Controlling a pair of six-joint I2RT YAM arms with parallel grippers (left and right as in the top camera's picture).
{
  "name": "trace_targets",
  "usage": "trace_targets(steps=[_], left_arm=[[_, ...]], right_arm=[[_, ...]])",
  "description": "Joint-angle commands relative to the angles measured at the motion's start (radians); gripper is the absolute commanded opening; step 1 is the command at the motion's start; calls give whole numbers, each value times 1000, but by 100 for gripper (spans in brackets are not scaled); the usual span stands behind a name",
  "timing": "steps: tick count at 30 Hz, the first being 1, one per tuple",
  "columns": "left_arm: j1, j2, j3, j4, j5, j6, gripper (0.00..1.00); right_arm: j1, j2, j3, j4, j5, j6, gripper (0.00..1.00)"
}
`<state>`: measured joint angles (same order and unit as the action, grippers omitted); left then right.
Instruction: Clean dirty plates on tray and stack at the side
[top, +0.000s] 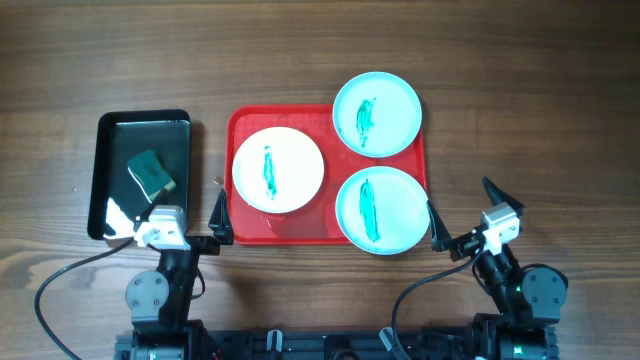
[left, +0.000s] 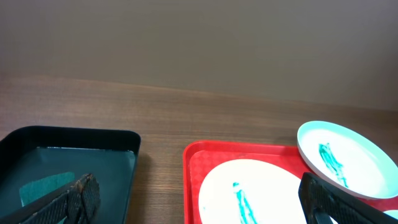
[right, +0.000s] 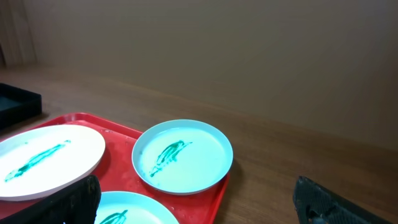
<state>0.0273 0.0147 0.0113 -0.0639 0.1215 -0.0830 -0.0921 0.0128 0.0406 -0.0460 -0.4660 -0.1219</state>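
Overhead shows me a dark green sponge (top: 150, 172) in the black rectangular tray (top: 110, 150) left of the red plastic tray (top: 240, 125); the right wrist view doesn't. Both gape empty: left claw (left: 196, 196), right claw (top: 465, 205).

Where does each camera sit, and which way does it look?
Overhead: above the table, straight down on red tray and black tray; both arms show.
Left wrist: on left arm, facing forward over both trays; pincer fingers show.
Right wrist: on right arm, facing forward over plates; pincer fingers show.
Shared: both wrist views catch the white plate.
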Motion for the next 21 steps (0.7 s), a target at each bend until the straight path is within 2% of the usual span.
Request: trace_targets(steps=[1,21], left_arm=[[3,-9,-5,-2,9,20,100],[3,-9,-5,-2,9,20,100]], right_arm=[[5,-5,-3,3,6,-9,100],[5,-5,-3,3,6,-9,100]])
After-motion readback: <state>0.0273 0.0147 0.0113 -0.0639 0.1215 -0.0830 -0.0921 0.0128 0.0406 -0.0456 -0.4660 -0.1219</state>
